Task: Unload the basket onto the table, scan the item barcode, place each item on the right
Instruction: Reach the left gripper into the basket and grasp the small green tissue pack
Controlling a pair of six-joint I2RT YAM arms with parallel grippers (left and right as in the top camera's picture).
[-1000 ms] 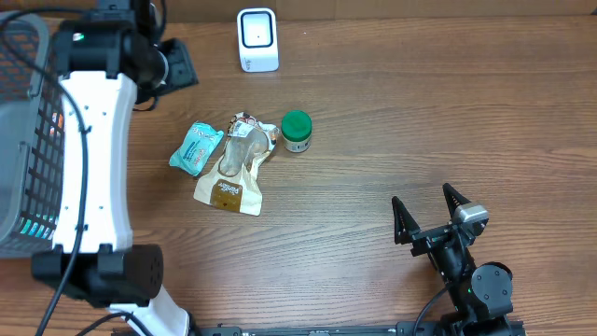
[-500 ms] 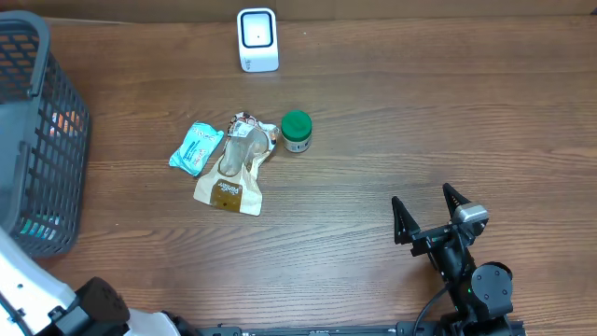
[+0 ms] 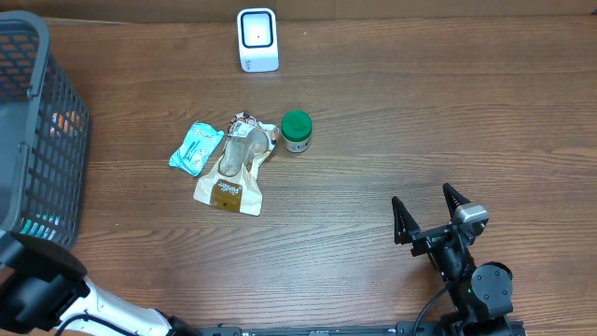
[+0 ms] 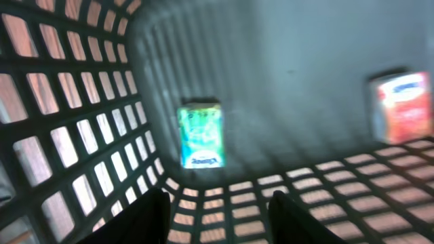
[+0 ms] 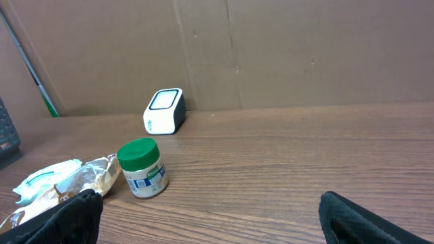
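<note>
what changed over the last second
The left arm swung from over the table beside the basket to over the basket; the left gripper now faces into the basket, open and empty. Nothing was picked up or dropped. The scanner, jar, pouch, packet and the open right gripper stayed put.

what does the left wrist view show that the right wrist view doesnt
Only the left wrist: inside the grey basket, a green packet and a red packet. Only the right wrist: the white scanner, green-lidded jar and pouches on the table. Both: the grey basket, and open fingers at the bottom edge, the left end effector in one, the right end effector in the other.
</note>
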